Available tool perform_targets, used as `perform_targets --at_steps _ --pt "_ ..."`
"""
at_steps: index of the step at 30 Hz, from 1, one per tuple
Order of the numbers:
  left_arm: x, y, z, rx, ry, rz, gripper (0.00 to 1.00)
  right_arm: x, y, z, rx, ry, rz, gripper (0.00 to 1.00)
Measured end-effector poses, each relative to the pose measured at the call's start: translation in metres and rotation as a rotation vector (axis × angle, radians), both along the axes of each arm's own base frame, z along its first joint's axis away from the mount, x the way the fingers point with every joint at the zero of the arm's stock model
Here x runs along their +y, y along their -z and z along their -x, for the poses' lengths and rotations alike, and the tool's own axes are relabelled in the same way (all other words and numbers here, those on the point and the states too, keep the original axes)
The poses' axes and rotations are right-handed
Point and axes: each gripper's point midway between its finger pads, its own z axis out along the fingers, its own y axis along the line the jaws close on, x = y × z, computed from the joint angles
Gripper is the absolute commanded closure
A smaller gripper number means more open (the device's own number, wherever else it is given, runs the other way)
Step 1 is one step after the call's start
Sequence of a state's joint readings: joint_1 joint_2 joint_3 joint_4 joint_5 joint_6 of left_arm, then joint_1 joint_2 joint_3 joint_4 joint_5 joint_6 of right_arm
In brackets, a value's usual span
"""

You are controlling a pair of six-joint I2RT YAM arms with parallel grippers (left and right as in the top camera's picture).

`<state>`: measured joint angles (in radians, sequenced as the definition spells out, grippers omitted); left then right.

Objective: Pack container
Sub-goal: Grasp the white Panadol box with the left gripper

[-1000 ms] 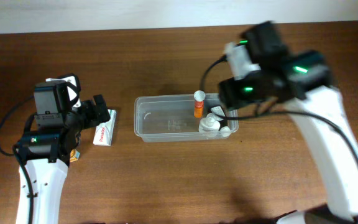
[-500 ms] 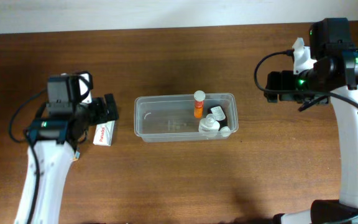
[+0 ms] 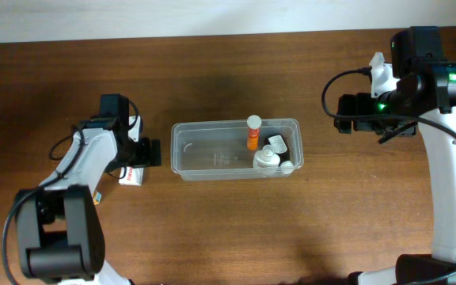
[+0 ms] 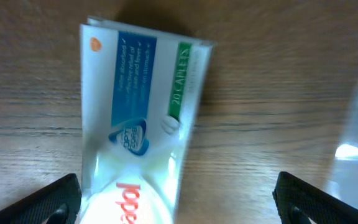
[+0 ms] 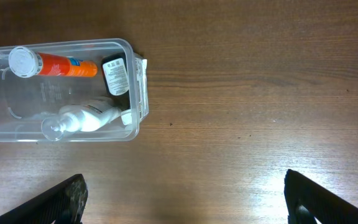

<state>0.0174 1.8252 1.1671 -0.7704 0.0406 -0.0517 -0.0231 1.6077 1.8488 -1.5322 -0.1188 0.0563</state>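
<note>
Left of the container (image 3: 204,154), the caplet box (image 4: 138,106) lay lengthwise under the left pincer (image 4: 180,198), its tips spread wide.

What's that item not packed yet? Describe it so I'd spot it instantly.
Find the clear plastic rectangular tub in the middle of the brown wooden table. Just outside its left end lies a small white cardboard box with blue and green panels. A small orange and blue item is also outside; the small bottles sit inside.
</note>
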Motion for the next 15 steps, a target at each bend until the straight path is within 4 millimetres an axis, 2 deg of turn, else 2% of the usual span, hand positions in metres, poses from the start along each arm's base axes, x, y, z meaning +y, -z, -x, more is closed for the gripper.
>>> perform_targets --at_steps 7,15 --pt "0.020 0.002 -0.005 -0.018 -0.047 -0.009 0.01 0.000 0.000 0.000 0.000 -0.001 0.000 0.07" --pt "0.023 0.001 -0.007 -0.025 -0.052 -0.013 0.00 0.000 0.000 0.000 0.000 0.000 0.000 0.07"
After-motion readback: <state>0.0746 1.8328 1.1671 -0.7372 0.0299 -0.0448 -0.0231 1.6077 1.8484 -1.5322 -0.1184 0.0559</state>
